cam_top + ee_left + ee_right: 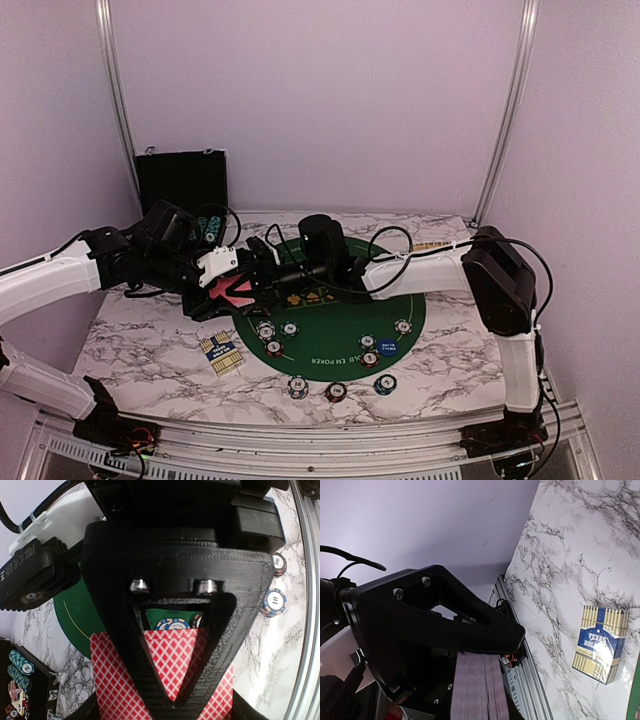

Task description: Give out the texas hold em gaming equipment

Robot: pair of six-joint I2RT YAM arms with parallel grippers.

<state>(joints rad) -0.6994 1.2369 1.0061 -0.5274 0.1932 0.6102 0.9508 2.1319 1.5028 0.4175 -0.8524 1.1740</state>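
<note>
Legibly, card box marked TEXAS HOLD, green mat marked POKER

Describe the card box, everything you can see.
The card box is a flat carton, striped gold and cream, with a blue centre panel reading TEXAS HOLD in white. A glossy wrap seems to cover it. It lies flat on the marble table, close beside the left edge of the green felt mat; only the table touches it.

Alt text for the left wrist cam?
Left pincer shut on a deck of red-backed playing cards, seen close up. Beyond it: green felt mat, striped poker chips, marble table.
</note>
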